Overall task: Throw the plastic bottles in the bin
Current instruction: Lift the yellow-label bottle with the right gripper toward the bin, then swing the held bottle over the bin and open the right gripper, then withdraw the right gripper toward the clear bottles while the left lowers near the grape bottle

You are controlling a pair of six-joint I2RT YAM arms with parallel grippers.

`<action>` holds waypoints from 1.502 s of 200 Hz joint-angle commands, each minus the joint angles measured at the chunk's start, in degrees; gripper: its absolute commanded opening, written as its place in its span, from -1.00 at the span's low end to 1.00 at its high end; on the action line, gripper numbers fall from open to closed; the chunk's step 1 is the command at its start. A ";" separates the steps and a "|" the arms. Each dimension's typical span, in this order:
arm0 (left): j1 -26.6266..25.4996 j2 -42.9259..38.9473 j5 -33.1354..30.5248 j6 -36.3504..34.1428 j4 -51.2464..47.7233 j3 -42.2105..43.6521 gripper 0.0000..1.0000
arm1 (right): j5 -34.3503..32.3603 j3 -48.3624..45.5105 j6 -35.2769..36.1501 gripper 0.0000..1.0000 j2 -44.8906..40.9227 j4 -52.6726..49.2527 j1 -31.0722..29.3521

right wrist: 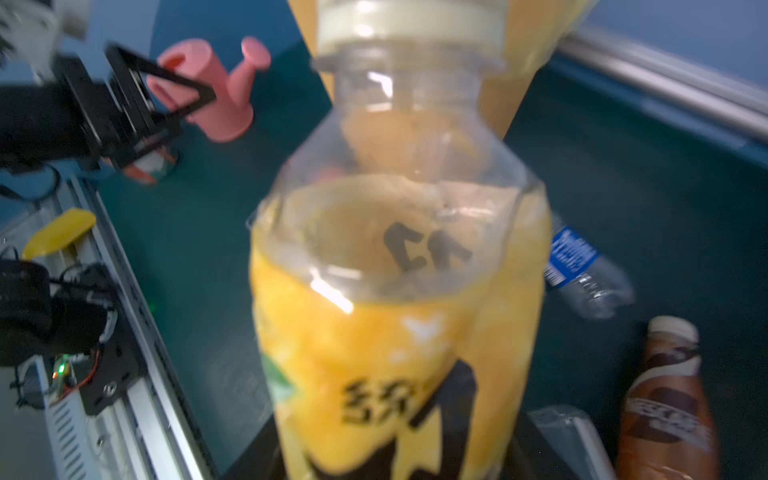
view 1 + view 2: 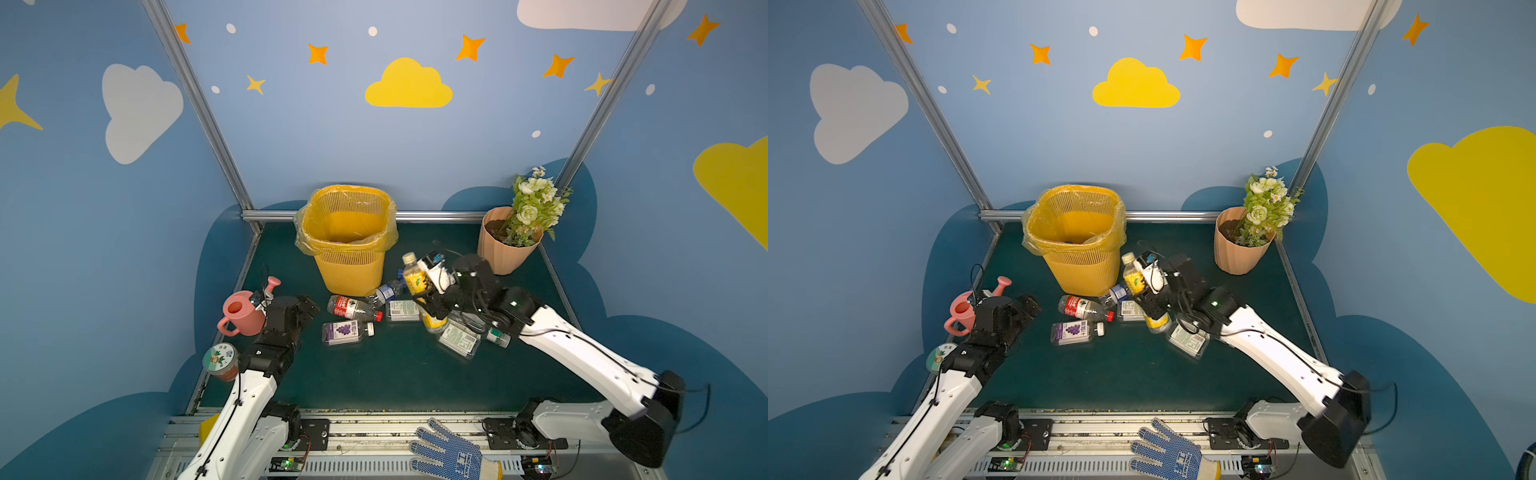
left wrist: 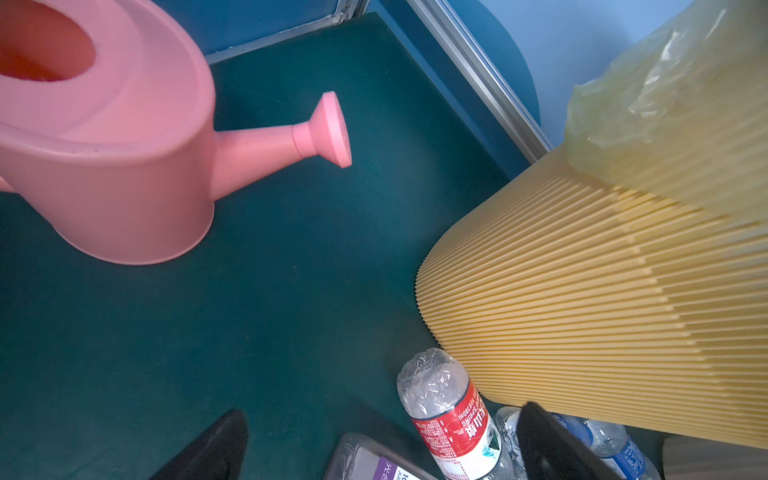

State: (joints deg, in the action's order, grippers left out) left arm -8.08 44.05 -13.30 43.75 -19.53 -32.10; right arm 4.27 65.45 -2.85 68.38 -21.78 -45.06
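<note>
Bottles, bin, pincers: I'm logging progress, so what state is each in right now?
yellow-label bottle, held tilted in the right pincer, cap on.
right pincer, shut on the yellow-label bottle.
left pincer, open, empty.
bin, upright, bag-lined.
red-label bottle, lying on the mat, capped.
purple-label bottle, lying on the mat, capped.
blue-label bottle, lying by the bin's foot.
watering can, upright.

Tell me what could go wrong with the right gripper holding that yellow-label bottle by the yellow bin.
The right gripper clamps the yellow-label clear plastic bottle low on its body, so it might tilt or slip. It sits beside the yellow mesh bin, seemingly not above the rim; swinging across could snag the translucent bag liner or shove the bin.
</note>
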 commanded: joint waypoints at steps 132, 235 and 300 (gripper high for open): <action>-7.07 1.51 0.57 -4.47 -2.30 -1.99 1.00 | 16.56 42.54 -15.63 0.04 29.56 32.97 7.64; -8.71 -0.37 -4.35 -4.51 -5.68 -4.13 1.00 | 16.29 78.19 -7.47 0.93 42.46 -0.04 9.79; -16.01 1.86 -9.84 -7.96 -2.84 -6.30 1.00 | 5.57 39.53 -1.39 0.94 16.16 6.67 13.98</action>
State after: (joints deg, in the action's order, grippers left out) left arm -22.02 44.91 -19.27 37.95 -23.75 -36.64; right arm 14.83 117.03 -6.35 87.70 -16.47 -33.15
